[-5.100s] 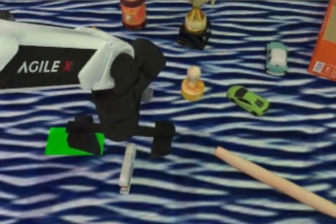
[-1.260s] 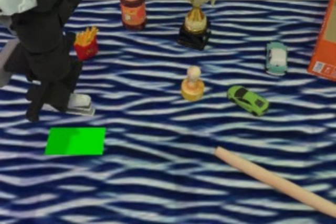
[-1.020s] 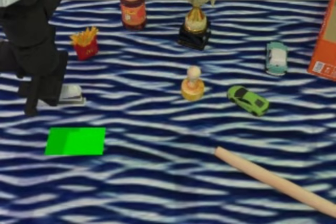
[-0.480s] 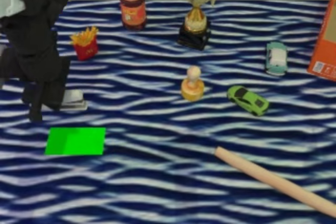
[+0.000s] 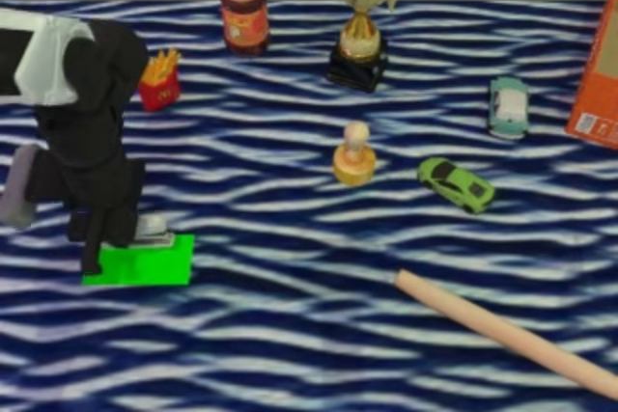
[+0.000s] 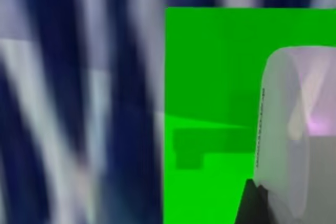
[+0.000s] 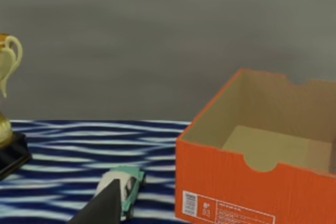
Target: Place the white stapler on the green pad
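Note:
The green pad [image 5: 145,262] lies flat at the front left of the table. My left gripper [image 5: 121,233] hangs over its far edge, shut on the white stapler [image 5: 154,232], whose pale end sticks out to the right of the black fingers. In the left wrist view the stapler [image 6: 286,129] shows as a rounded white-grey bar just above the green pad [image 6: 210,77], beside one dark finger [image 6: 255,205]; whether it touches the pad I cannot tell. My right arm is out of the top view; only one dark fingertip [image 7: 102,208] shows in its wrist view.
A red jar [image 5: 242,5], a gold trophy [image 5: 362,16] and a fries box [image 5: 159,79] stand at the back. A wooden stamp [image 5: 354,154], a lime toy car [image 5: 456,183], a teal car [image 5: 508,106], an orange box [image 5: 599,74] and a beige rod [image 5: 502,330] lie to the right.
My left gripper has carried the stapler from behind the pad toward the table's front. It now hangs over the pad's far edge.

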You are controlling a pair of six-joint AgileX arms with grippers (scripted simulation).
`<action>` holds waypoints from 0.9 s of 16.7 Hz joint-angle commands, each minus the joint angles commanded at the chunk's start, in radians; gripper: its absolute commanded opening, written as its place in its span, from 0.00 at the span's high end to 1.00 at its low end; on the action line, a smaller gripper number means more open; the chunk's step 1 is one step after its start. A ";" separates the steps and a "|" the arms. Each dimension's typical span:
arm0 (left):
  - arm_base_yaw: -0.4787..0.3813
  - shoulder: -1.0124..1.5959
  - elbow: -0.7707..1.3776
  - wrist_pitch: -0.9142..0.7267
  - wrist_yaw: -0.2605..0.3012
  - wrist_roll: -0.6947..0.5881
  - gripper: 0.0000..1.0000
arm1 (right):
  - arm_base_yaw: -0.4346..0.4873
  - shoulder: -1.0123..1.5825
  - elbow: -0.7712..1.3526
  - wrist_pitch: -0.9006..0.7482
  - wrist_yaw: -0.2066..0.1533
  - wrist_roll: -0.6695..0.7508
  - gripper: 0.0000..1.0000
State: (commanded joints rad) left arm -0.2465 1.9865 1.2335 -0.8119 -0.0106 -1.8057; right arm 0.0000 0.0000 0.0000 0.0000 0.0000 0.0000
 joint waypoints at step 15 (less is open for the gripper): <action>0.000 0.001 -0.001 0.001 0.000 0.000 0.17 | 0.000 0.000 0.000 0.000 0.000 0.000 0.00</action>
State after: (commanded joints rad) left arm -0.2465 1.9870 1.2326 -0.8107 -0.0105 -1.8058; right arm 0.0000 0.0000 0.0000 0.0000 0.0000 0.0000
